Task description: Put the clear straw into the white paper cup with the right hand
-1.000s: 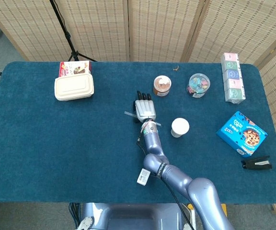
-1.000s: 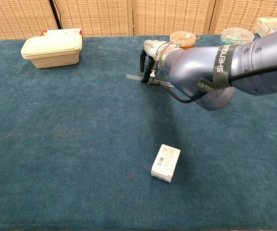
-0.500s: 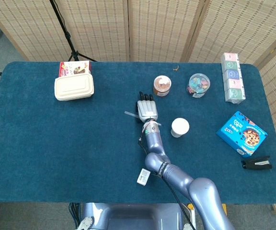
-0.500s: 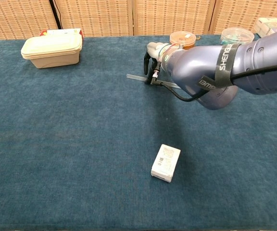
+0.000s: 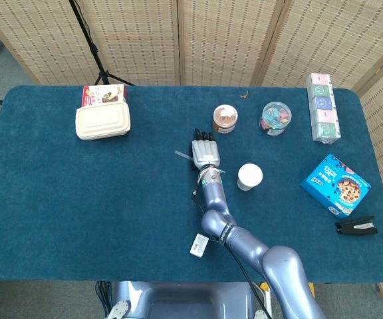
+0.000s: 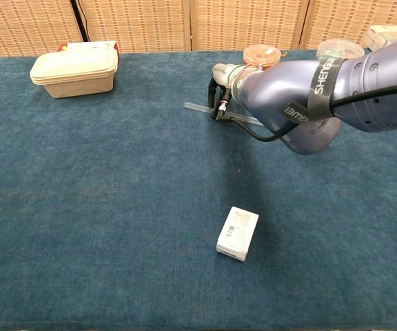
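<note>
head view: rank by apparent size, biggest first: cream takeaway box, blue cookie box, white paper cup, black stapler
1. Cream takeaway box and blue cookie box: too close in footprint to rank; both are clearly largest.
2. Black stapler and white paper cup: the stapler is longer but thin, the cup rounder. Too close to call.

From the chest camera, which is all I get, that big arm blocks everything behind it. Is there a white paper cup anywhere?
Observer: Yes. In the head view the white paper cup stands upright on the table, just to the right of the right hand and apart from it.
Operator: Which way does the straw point, compared with that cup?
Observer: The clear straw crosses under the hand and sticks out on both sides; its right end points toward the cup.
Operator: Anything beyond the cup?
Observer: A blue cookie box, and a black stapler nearer the table's front edge.
</note>
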Robot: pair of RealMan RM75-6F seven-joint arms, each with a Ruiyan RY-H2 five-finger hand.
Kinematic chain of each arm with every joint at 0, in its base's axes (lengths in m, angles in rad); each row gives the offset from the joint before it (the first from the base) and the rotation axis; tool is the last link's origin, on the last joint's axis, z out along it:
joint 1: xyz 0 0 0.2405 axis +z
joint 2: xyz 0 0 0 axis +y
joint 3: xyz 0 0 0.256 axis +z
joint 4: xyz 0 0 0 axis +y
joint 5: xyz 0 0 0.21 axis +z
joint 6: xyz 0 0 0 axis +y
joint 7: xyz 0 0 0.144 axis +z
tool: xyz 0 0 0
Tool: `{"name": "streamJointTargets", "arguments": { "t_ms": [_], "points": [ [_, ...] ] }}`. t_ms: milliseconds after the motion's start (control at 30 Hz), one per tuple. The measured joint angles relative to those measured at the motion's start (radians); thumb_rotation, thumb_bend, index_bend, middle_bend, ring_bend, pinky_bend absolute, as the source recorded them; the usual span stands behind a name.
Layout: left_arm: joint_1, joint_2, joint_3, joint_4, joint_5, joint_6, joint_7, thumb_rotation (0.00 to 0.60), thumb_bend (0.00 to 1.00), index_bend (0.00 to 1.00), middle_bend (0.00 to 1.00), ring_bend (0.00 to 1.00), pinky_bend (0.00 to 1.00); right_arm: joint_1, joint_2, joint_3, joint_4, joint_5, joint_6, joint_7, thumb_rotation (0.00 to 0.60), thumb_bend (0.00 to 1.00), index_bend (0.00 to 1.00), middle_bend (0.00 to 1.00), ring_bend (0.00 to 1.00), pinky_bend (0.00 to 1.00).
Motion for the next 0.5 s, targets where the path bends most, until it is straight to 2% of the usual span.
{"name": "streamJointTargets", "arguments": {
  "t_ms": [267,500],
  "points": [
    [0.0,0.0,0.002,0.001,0.007,0.003,-0.002,0.6,0.0,0.0,0.0,0.0,0.0,-0.009,0.014,-0.006,-0.043,-0.01,0.024,0.008,0.6,0.47,0.54,0.0,0.0,0.0],
    [0.004,0.0,0.005,0.005,0.019,0.015,-0.007,0.6,0.0,0.0,0.0,0.0,0.0,-0.027,0.044,-0.013,-0.123,-0.026,0.061,0.02,0.6,0.47,0.55,0.0,0.0,0.0]
  ]
}}
